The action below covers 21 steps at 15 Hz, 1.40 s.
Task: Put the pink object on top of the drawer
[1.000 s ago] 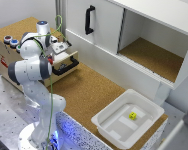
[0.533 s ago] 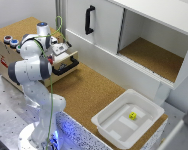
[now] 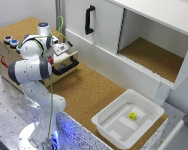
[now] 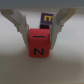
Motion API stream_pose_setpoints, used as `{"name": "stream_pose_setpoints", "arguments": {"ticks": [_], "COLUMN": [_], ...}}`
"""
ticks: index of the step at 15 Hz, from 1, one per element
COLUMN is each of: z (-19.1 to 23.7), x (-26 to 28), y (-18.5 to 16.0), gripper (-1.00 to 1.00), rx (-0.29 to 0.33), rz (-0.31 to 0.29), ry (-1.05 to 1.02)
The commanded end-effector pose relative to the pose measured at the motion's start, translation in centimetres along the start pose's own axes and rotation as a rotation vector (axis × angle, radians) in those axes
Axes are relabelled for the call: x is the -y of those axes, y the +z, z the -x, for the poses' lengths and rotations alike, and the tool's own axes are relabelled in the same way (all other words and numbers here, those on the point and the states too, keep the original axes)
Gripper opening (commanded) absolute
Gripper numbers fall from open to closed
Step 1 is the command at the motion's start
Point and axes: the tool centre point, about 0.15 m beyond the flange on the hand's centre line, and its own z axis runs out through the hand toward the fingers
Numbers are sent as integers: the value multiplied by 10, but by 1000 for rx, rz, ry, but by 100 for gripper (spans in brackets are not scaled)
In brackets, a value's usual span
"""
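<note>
In the wrist view a pinkish-red cube with a dark letter on its face, the pink object (image 4: 39,43), sits between my two pale fingers (image 4: 21,24), which press on its upper sides over a light surface. My gripper (image 4: 39,31) is shut on it. In the exterior view my gripper (image 3: 56,54) hangs at the front edge of the light wooden drawer (image 3: 16,30), just above its black bar handle (image 3: 67,65). The arm covers most of the object there.
Three small round red, blue and green items (image 3: 11,41) stand on the drawer's top near its left end. A big white cabinet (image 3: 106,30) with a black handle and an open compartment stands behind. A white bin (image 3: 114,125) holding a small yellow cube (image 3: 132,116) sits at the front right.
</note>
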Motion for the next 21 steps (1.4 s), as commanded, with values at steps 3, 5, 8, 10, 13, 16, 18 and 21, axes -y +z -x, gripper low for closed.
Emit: {"name": "stream_pose_setpoints", "arguments": {"ticks": [3, 5, 8, 10, 13, 16, 18, 21], "z": [0, 0, -2, -5, -18, -50, -77, -120], "x": [-50, -59, -65, -68, -70, -66, -58, -43], "y": [-60, -69, -76, -77, -83, -101, -112, -129], "gripper": [-100, -100, -100, -100, -100, -100, -100, -100], "rx": [-61, -73, -111, -122, -68, -28, -35, -59], "rz": [89, 83, 86, 86, 99, 105, 104, 78], "ry": [33, -4, -28, -38, -52, -29, -16, -3]}}
